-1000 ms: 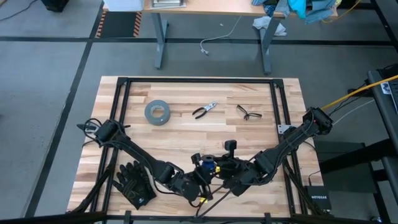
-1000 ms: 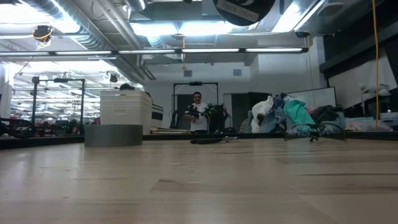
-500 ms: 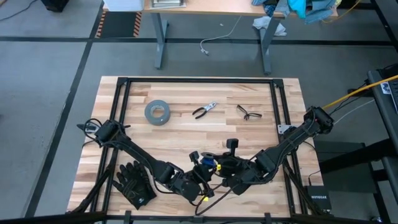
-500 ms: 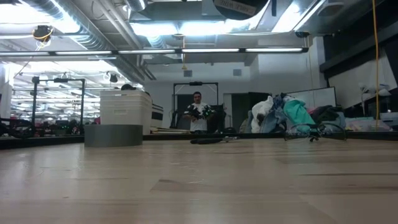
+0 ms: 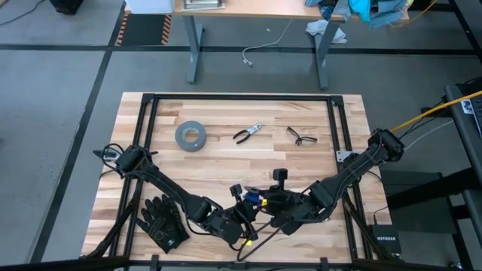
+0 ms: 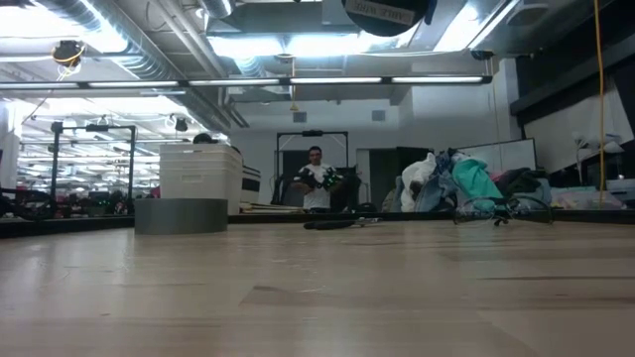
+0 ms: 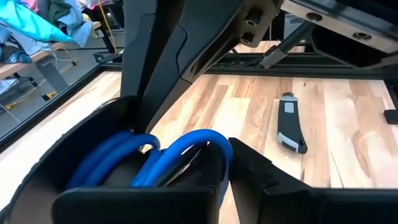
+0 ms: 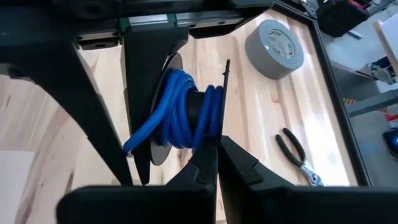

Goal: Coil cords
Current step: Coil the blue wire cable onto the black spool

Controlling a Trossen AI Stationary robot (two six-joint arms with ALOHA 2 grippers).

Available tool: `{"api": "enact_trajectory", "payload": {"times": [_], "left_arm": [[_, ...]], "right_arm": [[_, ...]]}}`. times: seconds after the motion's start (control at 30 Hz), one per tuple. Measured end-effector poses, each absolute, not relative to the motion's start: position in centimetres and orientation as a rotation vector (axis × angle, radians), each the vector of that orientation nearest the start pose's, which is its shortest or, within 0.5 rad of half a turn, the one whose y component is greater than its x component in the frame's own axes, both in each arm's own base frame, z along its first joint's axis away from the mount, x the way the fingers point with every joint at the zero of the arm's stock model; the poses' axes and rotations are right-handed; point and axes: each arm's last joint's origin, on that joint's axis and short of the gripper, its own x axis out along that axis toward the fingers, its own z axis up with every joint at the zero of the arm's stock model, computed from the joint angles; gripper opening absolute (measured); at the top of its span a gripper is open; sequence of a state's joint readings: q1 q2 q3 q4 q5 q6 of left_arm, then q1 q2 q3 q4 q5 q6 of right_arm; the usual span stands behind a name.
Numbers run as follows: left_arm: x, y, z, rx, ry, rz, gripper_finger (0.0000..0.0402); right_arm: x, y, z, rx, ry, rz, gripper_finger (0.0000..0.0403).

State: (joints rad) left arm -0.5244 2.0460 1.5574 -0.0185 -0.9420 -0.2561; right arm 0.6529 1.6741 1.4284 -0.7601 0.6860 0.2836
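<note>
The cords (image 5: 252,198) are a small coil of bright blue cable with thin black parts. They hang over the table's near middle, where both arms meet. My left gripper (image 5: 242,205) comes in from the left. Blue loops (image 7: 158,155) lie between its fingers, which stand nearly together beside the coil (image 8: 183,115). My right gripper (image 5: 265,202) comes from the right and is shut (image 8: 217,158) on the rim of the black spool that holds the coil. My left gripper holds the coil by blue loops at its side, with one blue strand (image 8: 129,148) lying at its fingertips. How many strands lie between the fingers I cannot tell. The fingers come nearly level from the table's left. The coil is lifted clear of the table. My right gripper pinches the spool's thin black rim (image 8: 223,121) between its two fingertips. The fingers slant down from the table's right. The rim runs straight from the fingertips past the blue windings.
A grey tape roll (image 5: 190,135), pliers (image 5: 247,134) and safety glasses (image 5: 300,136) lie toward the far side. Black gloves (image 5: 163,220) lie at the near left. A small black and grey tool (image 7: 291,124) lies on the wood. A person (image 6: 316,178) stands in the room beyond.
</note>
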Motion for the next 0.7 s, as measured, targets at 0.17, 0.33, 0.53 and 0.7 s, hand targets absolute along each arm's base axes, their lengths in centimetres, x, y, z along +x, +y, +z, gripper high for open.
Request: {"api": "enact_trajectory", "payload": {"times": [0.17,0.33,0.53,0.7], "left_arm": [[40.9,-21.0,23.5,0.097,0.324,0.448,0.0008],[41.0,-21.0,23.6,0.096,0.32,0.452,0.0006],[41.0,-21.0,23.6,0.124,0.325,0.446,0.0004],[41.0,-21.0,23.6,0.176,0.34,0.433,0.0005]], "right_arm": [[28.6,19.6,29.1,-0.345,0.77,-0.125,0.0003],[28.3,19.4,29.7,-0.329,0.76,-0.116,0.0003],[28.2,19.4,29.9,-0.305,0.771,-0.077,0.0003],[28.1,19.5,29.9,-0.281,0.788,-0.042,0.0003]]}}
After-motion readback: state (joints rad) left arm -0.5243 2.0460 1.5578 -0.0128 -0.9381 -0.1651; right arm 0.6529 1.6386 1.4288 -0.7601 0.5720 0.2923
